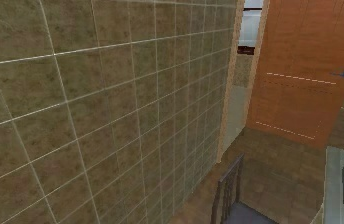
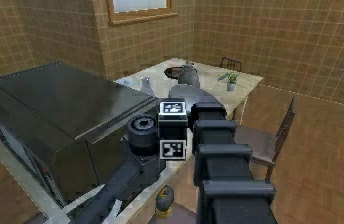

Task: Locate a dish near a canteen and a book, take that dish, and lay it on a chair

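**Hazards.** The arm (image 2: 225, 170) is extended over the table (image 2: 248, 78), with the gripper (image 2: 130, 165) just beside a large dark box (image 2: 60, 115) on the left. A turn of the base or a further reach could drive the gripper into that box. It cannot be told whether the claw is released or clenched, nor whether anything is grasped.

**Target.** A round, rimmed object (image 2: 170, 68), judged to be the dish, lies at the far end of the table, well apart from the gripper. A grey rounded vessel (image 2: 188, 76), possibly the canteen, stands just right of it and could be knocked over during the approach. A chair (image 2: 275, 140) stands right of the table.

**Containers.** Contents of the round object cannot be made out. A small pot (image 2: 230, 85) at the far right holds a green plant.
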